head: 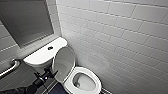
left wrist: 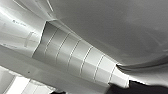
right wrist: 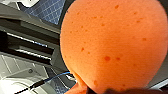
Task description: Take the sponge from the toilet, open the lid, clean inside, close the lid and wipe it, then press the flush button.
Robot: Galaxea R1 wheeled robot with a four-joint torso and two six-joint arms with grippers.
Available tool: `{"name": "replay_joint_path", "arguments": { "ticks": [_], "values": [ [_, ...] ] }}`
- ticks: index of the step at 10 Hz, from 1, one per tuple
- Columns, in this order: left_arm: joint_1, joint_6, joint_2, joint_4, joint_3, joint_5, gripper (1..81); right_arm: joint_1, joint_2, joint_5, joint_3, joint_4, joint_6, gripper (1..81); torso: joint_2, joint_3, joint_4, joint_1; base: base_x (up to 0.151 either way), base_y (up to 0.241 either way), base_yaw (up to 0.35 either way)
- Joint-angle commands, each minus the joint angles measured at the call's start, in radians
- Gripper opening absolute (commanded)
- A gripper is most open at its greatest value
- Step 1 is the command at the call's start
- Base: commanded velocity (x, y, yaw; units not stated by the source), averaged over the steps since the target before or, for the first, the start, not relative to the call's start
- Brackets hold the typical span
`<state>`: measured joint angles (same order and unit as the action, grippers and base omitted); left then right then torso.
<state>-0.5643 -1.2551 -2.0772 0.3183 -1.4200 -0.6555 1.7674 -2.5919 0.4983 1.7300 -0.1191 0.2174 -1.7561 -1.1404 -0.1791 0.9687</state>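
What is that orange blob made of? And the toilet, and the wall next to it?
The sponge looks like soft foam: matte orange, dotted with small darker pores. The toilet looks like glazed ceramic: smooth, white and shiny, though the raised lid may be plastic. The wall tiles look like glossy white ceramic, with thin grout lines between them.
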Motion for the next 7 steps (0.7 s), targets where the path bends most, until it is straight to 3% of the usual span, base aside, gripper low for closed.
{"name": "replay_joint_path", "arguments": {
  "ticks": [1, 2, 7],
  "values": [
    [-0.047, 0.111, 0.11, -0.145, -0.019, 0.044, 81.1, 0.028, 0.02, -0.072, -0.044, 0.024, -0.003, 1.0, 0.0, 0.0, 0.0, 0.0, 0.0, 0.0, 0.0],
    [-0.072, 0.109, 0.126, -0.157, -0.019, 0.004, 81.1, 0.028, 0.02, -0.072, -0.046, 0.026, -0.003, 1.0, 0.0, 0.0, 0.0, 0.0, 0.0, 0.0, 0.0],
    [-0.167, 0.102, 0.164, -0.211, 0.013, -0.041, 81.1, 0.033, 0.017, -0.072, -0.046, 0.026, -0.003, 1.0, 0.0, 0.0, 0.0, 0.0, 0.0, 0.0, 0.0]
  ]
}}
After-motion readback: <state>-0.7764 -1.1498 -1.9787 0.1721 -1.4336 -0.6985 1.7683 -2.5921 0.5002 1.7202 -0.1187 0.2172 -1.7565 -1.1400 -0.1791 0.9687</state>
